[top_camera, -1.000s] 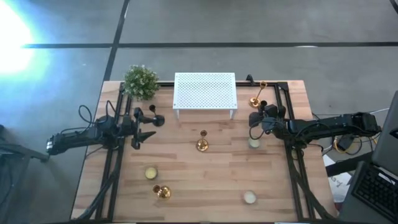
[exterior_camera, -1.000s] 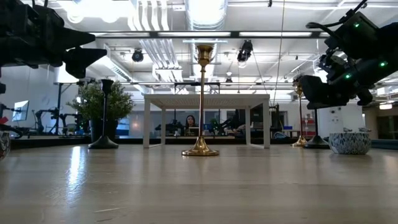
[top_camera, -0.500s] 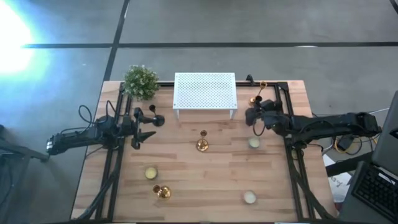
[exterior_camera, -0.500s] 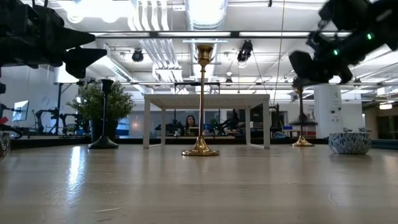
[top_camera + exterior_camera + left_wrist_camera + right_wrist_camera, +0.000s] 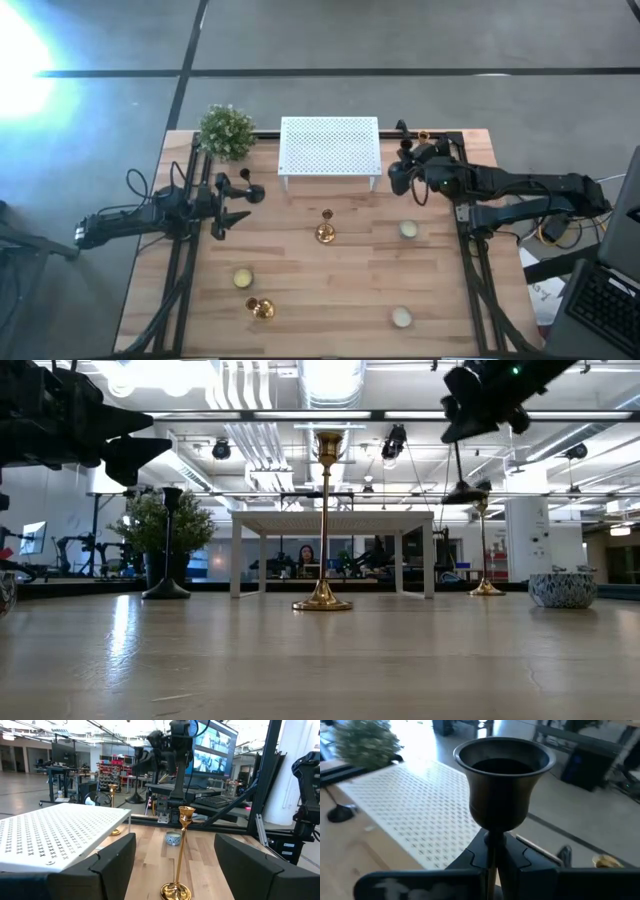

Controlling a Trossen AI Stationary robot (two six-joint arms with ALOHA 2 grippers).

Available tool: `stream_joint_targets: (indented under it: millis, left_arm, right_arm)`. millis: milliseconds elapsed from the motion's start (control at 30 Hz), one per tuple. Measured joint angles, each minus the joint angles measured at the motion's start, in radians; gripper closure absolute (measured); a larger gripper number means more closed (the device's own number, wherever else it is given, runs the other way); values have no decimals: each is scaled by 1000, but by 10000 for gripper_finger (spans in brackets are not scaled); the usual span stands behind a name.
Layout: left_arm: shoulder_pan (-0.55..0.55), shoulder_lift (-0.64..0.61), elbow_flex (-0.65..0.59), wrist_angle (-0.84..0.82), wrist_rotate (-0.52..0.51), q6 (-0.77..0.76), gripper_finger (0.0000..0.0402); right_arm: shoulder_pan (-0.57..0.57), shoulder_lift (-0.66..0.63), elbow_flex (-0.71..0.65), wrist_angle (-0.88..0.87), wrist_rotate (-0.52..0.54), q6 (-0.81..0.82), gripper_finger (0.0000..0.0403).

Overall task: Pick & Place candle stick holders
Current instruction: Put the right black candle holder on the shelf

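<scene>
Up at about 1 o'clock on the table [image 5: 330, 290], just off the right end of the white perforated rack [image 5: 330, 148], my right gripper [image 5: 492, 855] is clamped on the thin stem of a black candle holder [image 5: 502, 785]. It's lifted clear of the wood; from table height you can see its flared base [image 5: 465, 493] hanging in the air below my wrist. My wrist cam looks right down past the cup, with the rack spread out underneath and the potted plant [image 5: 226, 131] at the far corner.

My left gripper [image 5: 240, 202] just hovers over at 9 o'clock, fingers [image 5: 117, 857] spread apart with nothing between them.

Other holders, for the curious:
- a gold one [image 5: 325, 228] stands upright dead center
- another gold one [image 5: 421, 138] is up at 1 o'clock by the back edge, just past my right gripper
- a black one [image 5: 252, 190] stands at 10 o'clock, right next to my left gripper
- a gold one [image 5: 260, 308] stands upright at 7 o'clock

Three small round cups [image 5: 408, 229] sit around the front half too, well apart from each other.
</scene>
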Motion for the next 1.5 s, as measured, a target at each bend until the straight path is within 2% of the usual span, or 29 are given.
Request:
stream_joint_targets:
  millis: [200,300,433,600,700,867,1067,1167,1500]
  left_arm:
    - [0,0,0,0,0,0,126]
    - [0,0,0,0,0,0,126]
    - [0,0,0,0,0,0,126]
    - [0,0,0,0,0,0,126]
    - [0,0,0,0,0,0,126]
    - [0,0,0,0,0,0,126]
    - [0,0,0,0,0,0,126]
    - [0,0,0,0,0,0,126]
    - [0,0,0,0,0,0,126]
  right_arm:
    - [-17,97,124,76,-77,-138,392]
    - [-72,167,208,81,-153,-200,392]
    - [-206,279,318,91,-344,-252,391]
    - [-369,417,415,200,-603,-269,391]
    - [-426,495,456,260,-687,-271,391]
    - [-492,644,522,261,-779,-266,391]
    - [-537,780,609,285,-828,-281,391]
    - [-558,808,617,325,-888,-270,391]
    - [-592,805,576,378,-889,-289,391]
